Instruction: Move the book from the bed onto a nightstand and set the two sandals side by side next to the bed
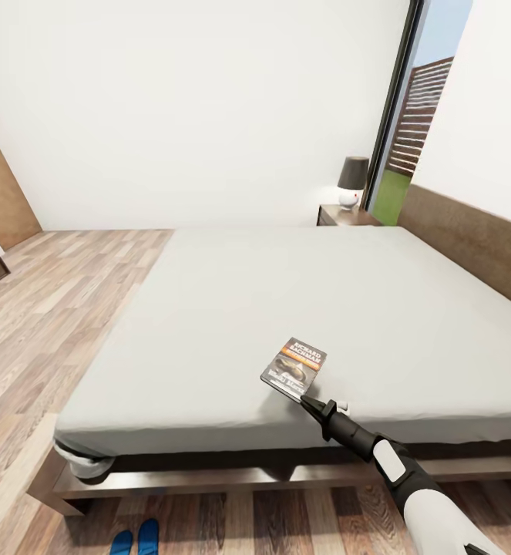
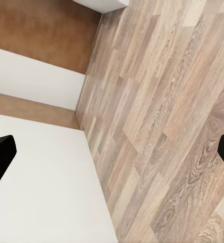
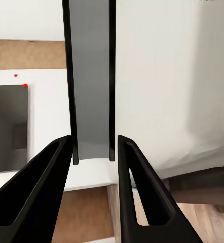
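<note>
The book (image 1: pixel 294 367) is held up above the mattress, by the bed's near long side, at about 5 o'clock from the mattress centre in the head view, cover up, orange band visible. The right pincer (image 1: pixel 307 401) has reached it: in the right wrist view the book (image 3: pixel 91 76) shows edge-on as a thin grey slab standing between the two black fingers (image 3: pixel 46 182). The fingers flank the page edge closely, just beside it; we judge the pincer narrow and set on the book, though we cannot tell how firmly it grips.

The left pincer (image 2: pixel 112 152) is spread wide, its tips at opposite margins of the left wrist view, over wood-plank floor (image 2: pixel 168 126); it holds nothing.

Notes for this step, as we judge it:
- The hold is on one narrow edge only. A thin paperback may droop or pivot when raised, so we would close fully before lifting higher.
- Lift higher, straight and slow, well clear of the mattress before any sideways travel.
- The nightstand (image 1: pixel 344 216), with its lamp (image 1: pixel 352 182), stands at about 1 o'clock beyond the far side of the bed, well apart from the book. The base probably must move; keep the arm steady during that.
- Set the book beside the lamp, not against it.

The two blue sandals (image 1: pixel 134 539) lie together on the floor at about 7 o'clock, near the bed's foot.
</note>
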Controlling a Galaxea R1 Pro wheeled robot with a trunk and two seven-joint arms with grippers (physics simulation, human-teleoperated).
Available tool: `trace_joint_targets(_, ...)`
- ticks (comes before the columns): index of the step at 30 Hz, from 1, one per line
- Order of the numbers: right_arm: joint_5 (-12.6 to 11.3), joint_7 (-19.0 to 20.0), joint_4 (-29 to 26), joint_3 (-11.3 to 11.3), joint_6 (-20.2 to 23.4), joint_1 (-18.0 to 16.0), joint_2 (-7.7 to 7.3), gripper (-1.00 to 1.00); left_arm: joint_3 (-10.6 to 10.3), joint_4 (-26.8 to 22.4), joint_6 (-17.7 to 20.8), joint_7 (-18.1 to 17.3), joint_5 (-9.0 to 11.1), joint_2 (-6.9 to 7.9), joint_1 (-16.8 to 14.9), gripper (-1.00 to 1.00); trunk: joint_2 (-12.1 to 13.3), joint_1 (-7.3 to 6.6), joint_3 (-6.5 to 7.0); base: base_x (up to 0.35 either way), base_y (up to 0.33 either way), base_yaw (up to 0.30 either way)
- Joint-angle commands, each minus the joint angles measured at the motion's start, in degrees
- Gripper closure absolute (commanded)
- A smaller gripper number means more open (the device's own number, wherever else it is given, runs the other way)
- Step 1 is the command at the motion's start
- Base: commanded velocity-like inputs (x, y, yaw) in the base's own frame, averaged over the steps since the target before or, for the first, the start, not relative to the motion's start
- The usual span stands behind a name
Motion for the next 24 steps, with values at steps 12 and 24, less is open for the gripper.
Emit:
trace_joint_targets(12,-0.01,-0.26,0.03,-0.13,0.25,0.00,0.01,1.00,-0.02,-0.04,-0.19,-0.05,0.51,0.00,0.00,-1.00,4.81,-2.65,2.11,0.000,0.000,0.000)
trace_joint_targets(24,0.43,-0.58,0.03,3.66,0.28,0.08,-0.24,1.00,-0.02,-0.04,-0.19,-0.75,0.51,0.00,0.00,-1.00,9.62,-5.28,4.27,0.000,0.000,0.000)
